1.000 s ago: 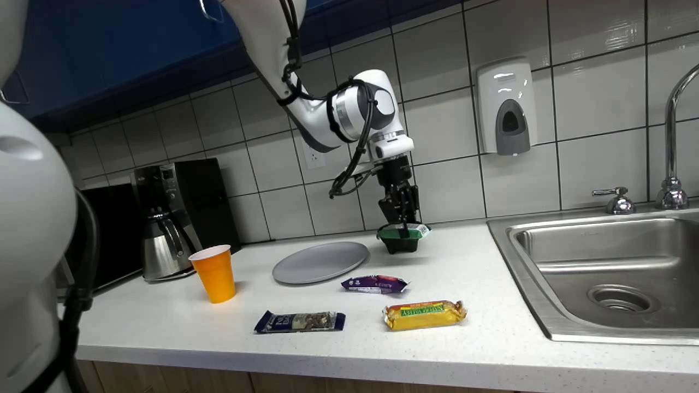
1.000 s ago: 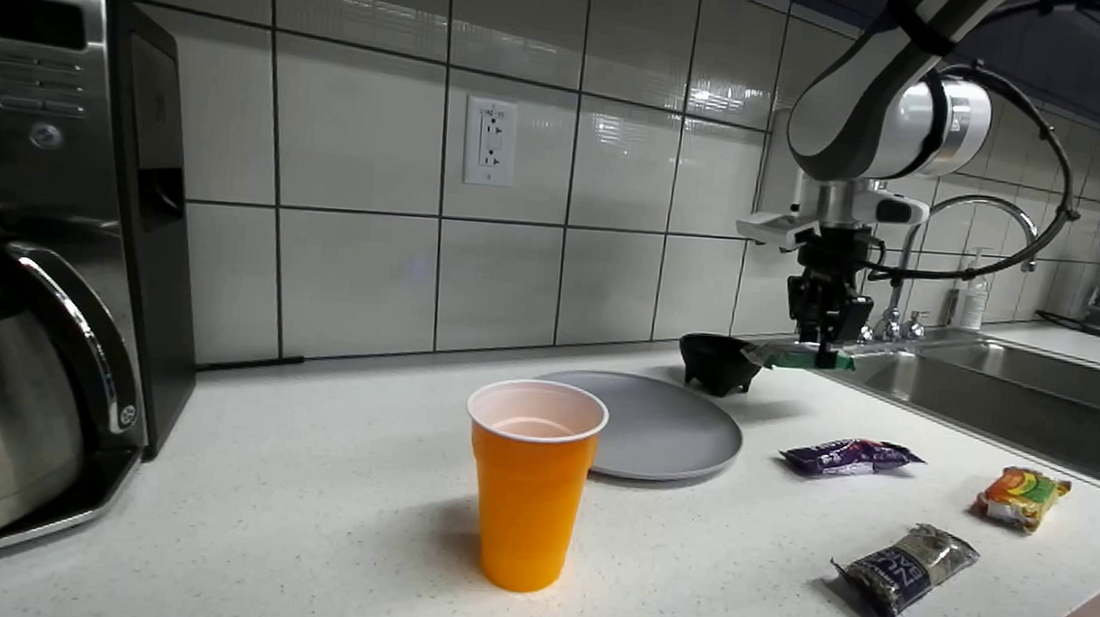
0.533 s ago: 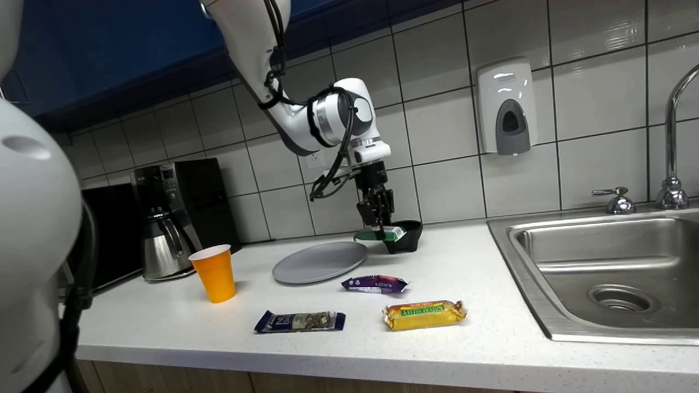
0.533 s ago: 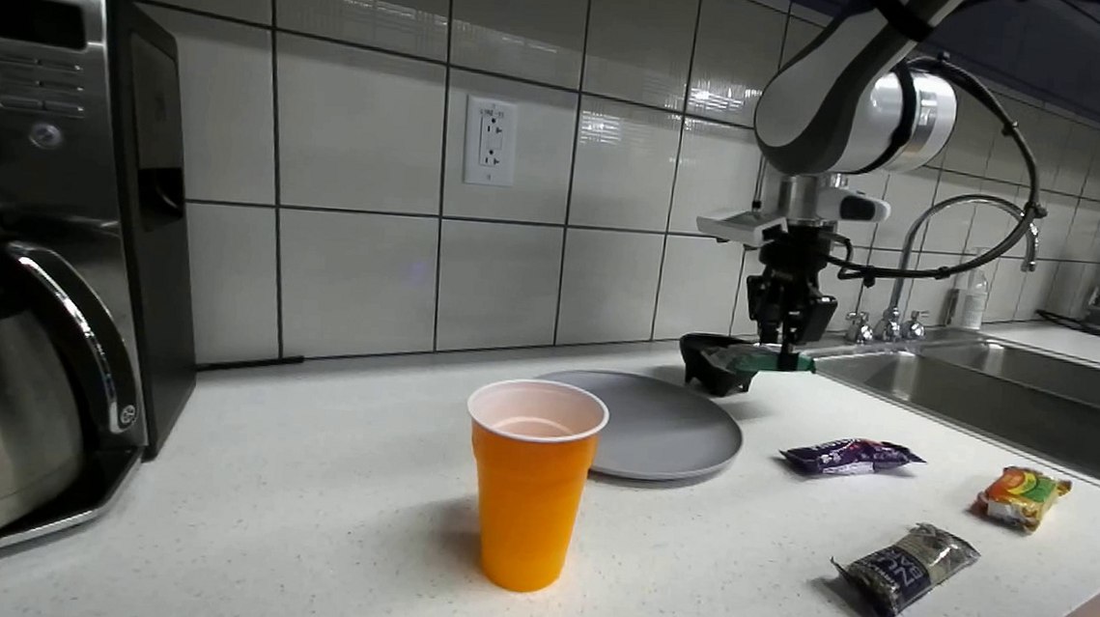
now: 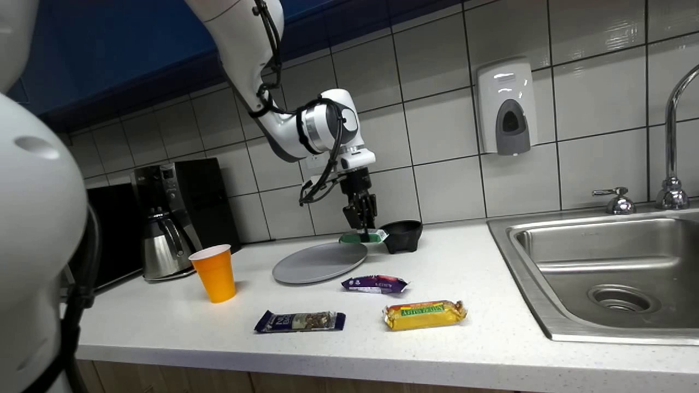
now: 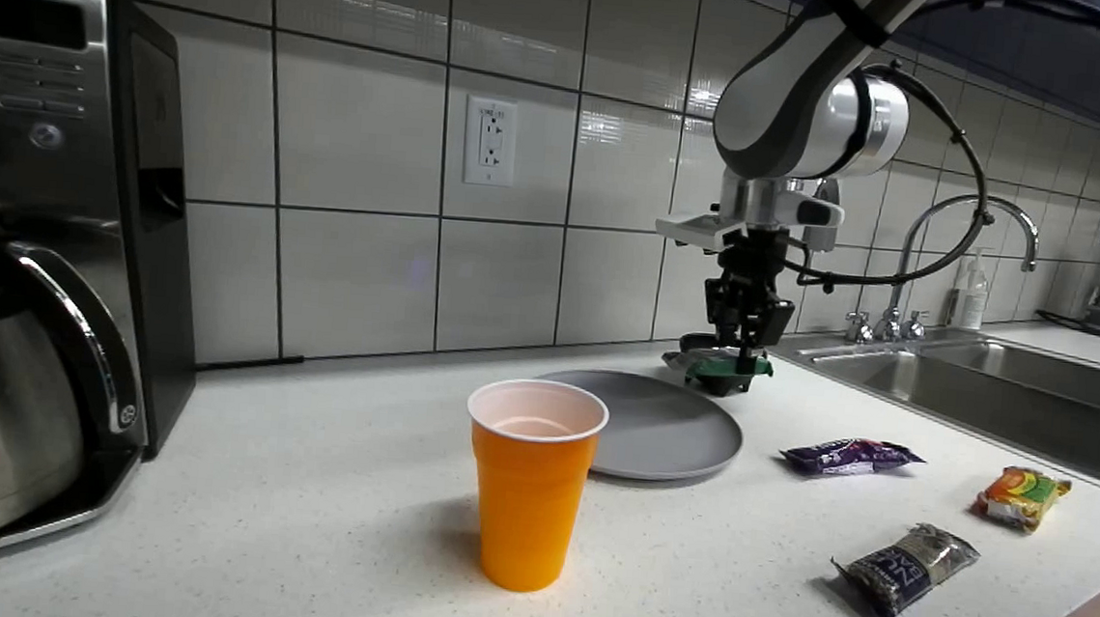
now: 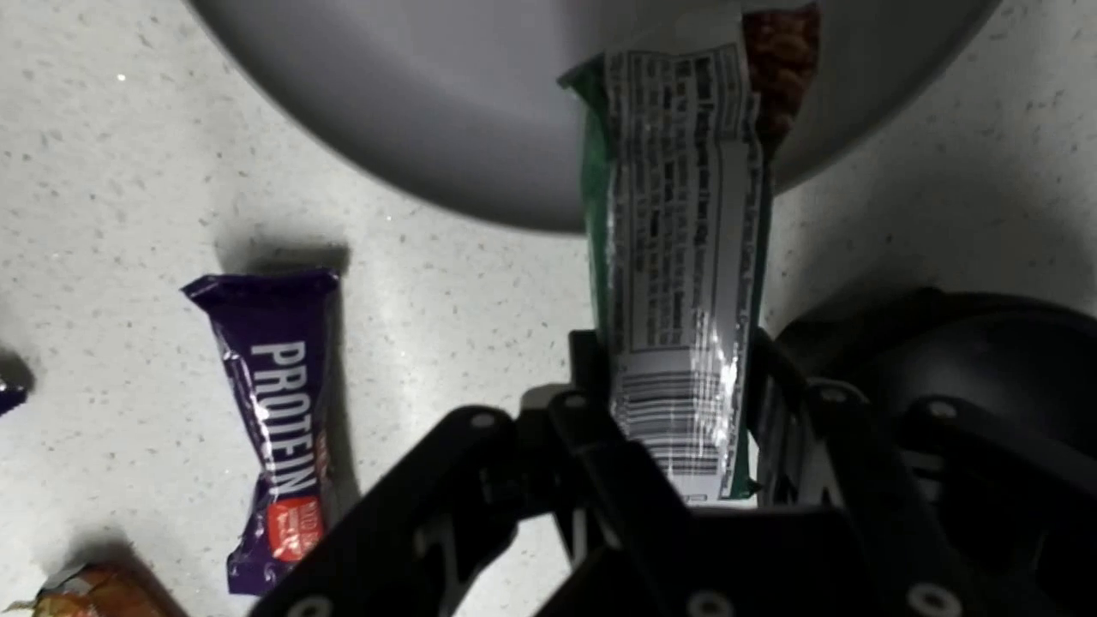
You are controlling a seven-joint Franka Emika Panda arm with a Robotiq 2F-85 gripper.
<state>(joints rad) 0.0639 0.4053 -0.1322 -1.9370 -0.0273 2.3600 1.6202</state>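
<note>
Tool point(image 7: 677, 364): black, two-jawed, pointing down; jaws only part-way apart, clamped on both long edges of a green-wrapped bar point(image 7: 686, 257)
Green-wrapped bar, position: gripped towards one end, held roughly level above the tabletop point(image 5: 469, 278); small print and barcode facing the wrist camera; in that view its far end overlaps the rim of a grey plate point(image 5: 317, 265)
Arm point(image 6: 766, 120): white and grey; in both exterior views slants down from above, bends at the wrist joint, last section hanging close to vertical over the tool; black cable point(image 6: 980, 215) looped out beside the wrist joint
Black bowl point(image 5: 404, 237): upright on short feet, just beside the gripped bar; whether the two touch cannot be told
Grey plate, position: flat on the tabletop, near the tool
Purple bar point(image 7: 287, 411): lettered PROTEIN, lying between the plate and a yellow bar point(image 5: 425, 315)
Yellow bar, wrapper: Nature Valley lettering on green
Dark blue nut bar point(image 5: 300, 322): lying near the tabletop's front edge, well apart from the tool
Orange cup point(image 5: 215, 278): upright, pale inside
Coffee maker point(image 6: 47, 167): with steel carafe point(image 6: 0, 425), at one end
Steel sink point(image 5: 525, 273): at the opposite end, with curved faucet point(image 5: 670, 153)
Soap dispenser point(image 5: 507, 106): mounted on the tiled wall point(image 5: 595, 93)
</note>
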